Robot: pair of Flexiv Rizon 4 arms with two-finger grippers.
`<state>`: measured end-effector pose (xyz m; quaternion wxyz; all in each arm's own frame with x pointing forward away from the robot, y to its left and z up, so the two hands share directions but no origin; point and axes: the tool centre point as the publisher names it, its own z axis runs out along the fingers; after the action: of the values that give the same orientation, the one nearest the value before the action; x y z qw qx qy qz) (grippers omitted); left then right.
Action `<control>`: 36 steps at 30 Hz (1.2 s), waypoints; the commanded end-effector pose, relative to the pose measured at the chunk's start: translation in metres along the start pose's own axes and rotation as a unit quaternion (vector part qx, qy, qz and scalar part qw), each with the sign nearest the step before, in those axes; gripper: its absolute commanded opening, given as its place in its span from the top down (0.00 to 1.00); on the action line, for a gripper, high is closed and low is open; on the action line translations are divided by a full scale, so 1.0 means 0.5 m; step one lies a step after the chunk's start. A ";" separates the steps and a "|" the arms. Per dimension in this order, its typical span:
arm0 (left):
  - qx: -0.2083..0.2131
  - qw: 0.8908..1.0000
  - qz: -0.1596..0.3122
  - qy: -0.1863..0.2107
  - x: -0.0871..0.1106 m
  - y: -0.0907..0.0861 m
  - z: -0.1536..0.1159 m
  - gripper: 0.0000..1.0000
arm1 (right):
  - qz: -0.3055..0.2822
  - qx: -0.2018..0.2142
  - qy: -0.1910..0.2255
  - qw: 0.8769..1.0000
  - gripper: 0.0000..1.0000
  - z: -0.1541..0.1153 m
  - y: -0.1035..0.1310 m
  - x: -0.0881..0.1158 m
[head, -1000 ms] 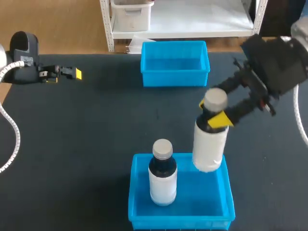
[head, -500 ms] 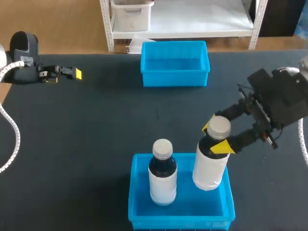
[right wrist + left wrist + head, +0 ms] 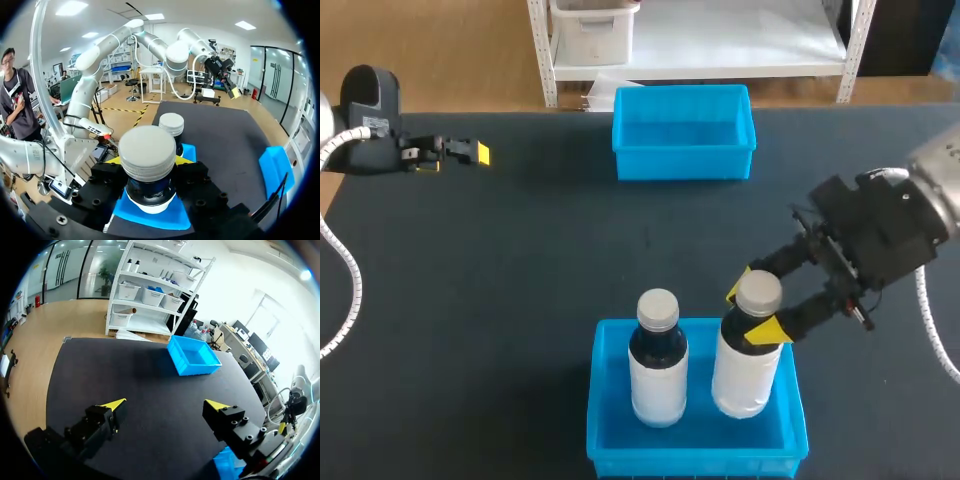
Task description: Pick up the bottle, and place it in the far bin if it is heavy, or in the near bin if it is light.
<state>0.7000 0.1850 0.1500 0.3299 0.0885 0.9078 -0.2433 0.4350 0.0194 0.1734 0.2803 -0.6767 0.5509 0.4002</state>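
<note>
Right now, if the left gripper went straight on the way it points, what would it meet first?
Either the table top or the far bin: seen from above, the left gripper points across bare table toward the far bin's side wall, but its slant and exact height are unclear, so which comes first can't be told.

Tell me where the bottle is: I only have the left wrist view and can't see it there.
Observer: The right pincer is shut on the bottle just under its cap, holding it upright with its base inside the near bin.
Operator: Anything else in that bin?
Observer: Yes, a second bottle stands upright in it, close beside the held one, on the side towards your left arm.
</note>
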 end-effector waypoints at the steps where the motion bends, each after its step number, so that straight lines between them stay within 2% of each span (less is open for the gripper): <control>1: 0.000 1.000 0.000 0.000 0.000 0.000 0.000 0.00 | -0.001 -0.007 -0.002 1.000 1.00 0.013 -0.013 0.010; 19: 0.000 1.000 0.000 0.000 0.000 0.000 0.000 0.00 | -0.001 -0.011 -0.009 1.000 1.00 0.028 -0.019 0.035; 36: 0.000 1.000 0.000 0.000 0.000 0.000 0.000 0.00 | 0.003 -0.013 0.005 1.000 1.00 0.043 -0.018 0.054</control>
<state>0.7000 0.1850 0.1500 0.3299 0.0885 0.9078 -0.2433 0.4407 0.0242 0.1393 0.2683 -0.6799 0.5484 0.4062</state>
